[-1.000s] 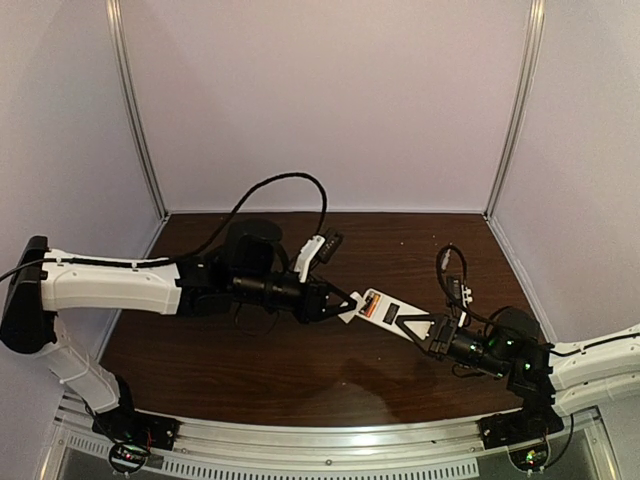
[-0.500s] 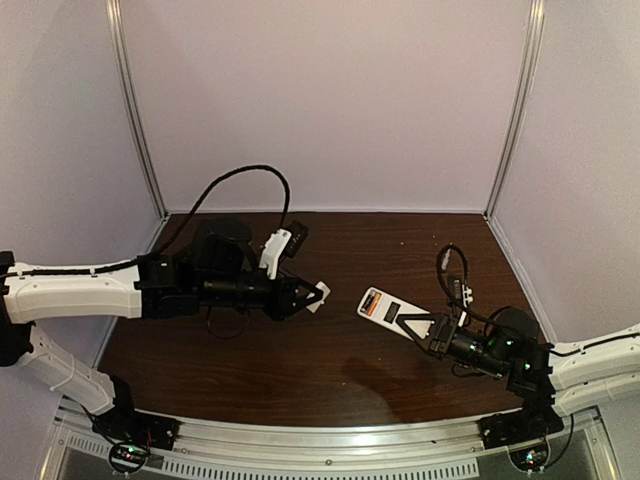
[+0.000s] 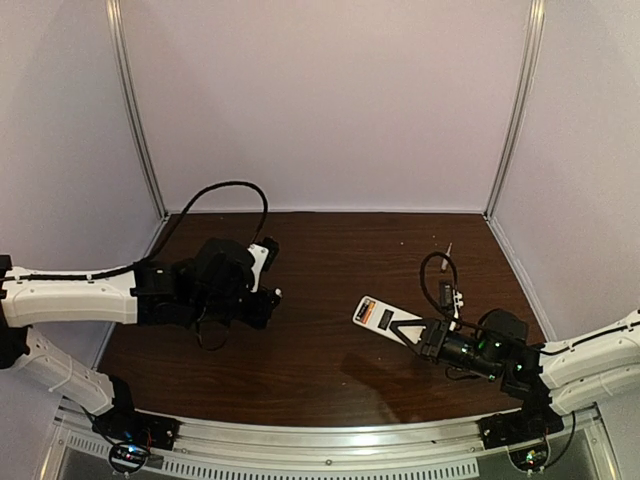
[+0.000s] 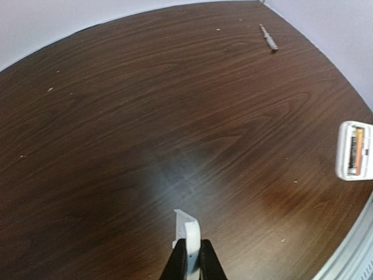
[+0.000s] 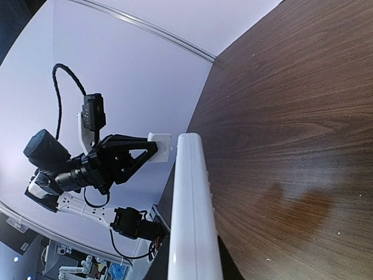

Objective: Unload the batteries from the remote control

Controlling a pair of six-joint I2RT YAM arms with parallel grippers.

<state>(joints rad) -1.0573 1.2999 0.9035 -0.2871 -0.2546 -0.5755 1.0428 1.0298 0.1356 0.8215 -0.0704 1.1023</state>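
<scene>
A: Right hand [image 3: 418, 331] clamps the remote control [image 3: 373, 313] by one end. Why?
B: Probably to steady it over the tabletop's [image 3: 340, 245] right front, bay exposed. Left hand [image 4: 190, 256], left of centre, pinches the white cover [image 4: 187, 224] clear.
A: Batteries [image 4: 356, 150]?
B: Not out yet; the orange one sits in the bay, the second I cannot make out.

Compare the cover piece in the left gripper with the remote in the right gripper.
Size: the cover piece is small, squarish; the remote control is a longer bar. State: the remote control's compartment is open, an orange battery showing; the cover piece is plain. Shared: both white; left gripper and right gripper each clamp one.
</scene>
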